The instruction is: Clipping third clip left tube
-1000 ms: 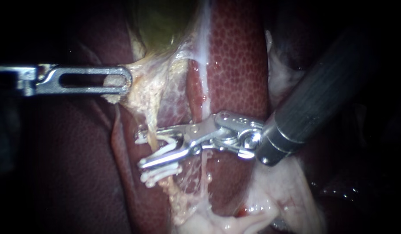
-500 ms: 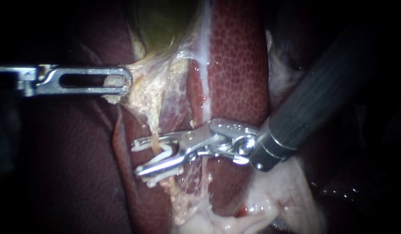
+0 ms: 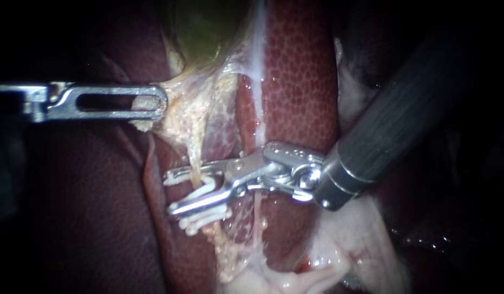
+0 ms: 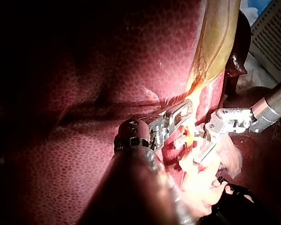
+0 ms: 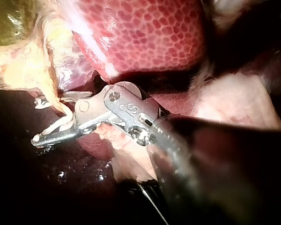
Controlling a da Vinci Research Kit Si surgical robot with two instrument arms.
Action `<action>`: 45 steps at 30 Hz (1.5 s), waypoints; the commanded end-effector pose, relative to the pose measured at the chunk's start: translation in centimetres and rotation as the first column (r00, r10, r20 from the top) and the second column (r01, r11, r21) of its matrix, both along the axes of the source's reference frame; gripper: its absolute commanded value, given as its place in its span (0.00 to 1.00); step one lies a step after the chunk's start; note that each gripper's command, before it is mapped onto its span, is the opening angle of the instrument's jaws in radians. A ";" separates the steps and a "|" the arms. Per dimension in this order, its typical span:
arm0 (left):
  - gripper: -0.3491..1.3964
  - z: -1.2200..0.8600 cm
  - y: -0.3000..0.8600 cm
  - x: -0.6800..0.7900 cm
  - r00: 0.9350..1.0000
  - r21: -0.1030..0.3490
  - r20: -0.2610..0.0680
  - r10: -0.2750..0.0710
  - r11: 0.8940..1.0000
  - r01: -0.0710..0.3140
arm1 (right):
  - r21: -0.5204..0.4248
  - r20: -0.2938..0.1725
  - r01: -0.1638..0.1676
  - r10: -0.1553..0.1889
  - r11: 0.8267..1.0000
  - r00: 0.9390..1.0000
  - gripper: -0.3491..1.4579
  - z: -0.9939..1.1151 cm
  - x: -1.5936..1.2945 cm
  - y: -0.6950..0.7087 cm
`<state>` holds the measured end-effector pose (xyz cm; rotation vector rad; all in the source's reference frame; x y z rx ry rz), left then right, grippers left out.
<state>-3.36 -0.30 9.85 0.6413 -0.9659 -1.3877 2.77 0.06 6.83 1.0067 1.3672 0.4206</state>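
Straddling the left tube [image 3: 193, 160], right instrument's pincer [image 3: 171, 194] holds a half-open white clip [image 3: 205, 188].

Left tube [image 3: 193, 160]: thin, pale yellow strand, taut, running from centre-left of the frame down toward lower centre.
Open clip [image 3: 207, 188]: white, V-shaped, its arms straddling the tube at mid-frame, tips apart.
Lower clip [image 3: 208, 219]: white, across the tube just beneath.
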 end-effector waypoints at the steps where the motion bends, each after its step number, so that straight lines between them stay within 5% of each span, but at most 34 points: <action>1: 0.00 0.00 0.00 0.00 1.000 0.000 0.000 0.000 1.000 0.000 | 0.000 0.001 -0.001 0.001 1.000 1.000 0.46 0.00 -0.01 0.01; 17: 0.00 0.00 0.00 0.01 1.000 0.000 0.001 0.001 1.000 -0.001 | 0.007 -0.004 0.002 -0.002 1.000 1.000 0.35 -0.05 -0.06 0.10; 24: 0.00 0.00 0.00 0.02 1.000 0.000 0.001 0.001 1.000 -0.001 | 0.007 0.000 -0.002 0.002 1.000 1.000 0.00 -0.04 -0.13 0.13; 45: 0.00 0.00 0.00 0.02 1.000 0.000 0.001 0.001 1.000 -0.001 | 0.028 0.011 -0.009 0.009 1.000 1.000 0.00 0.02 -0.18 0.14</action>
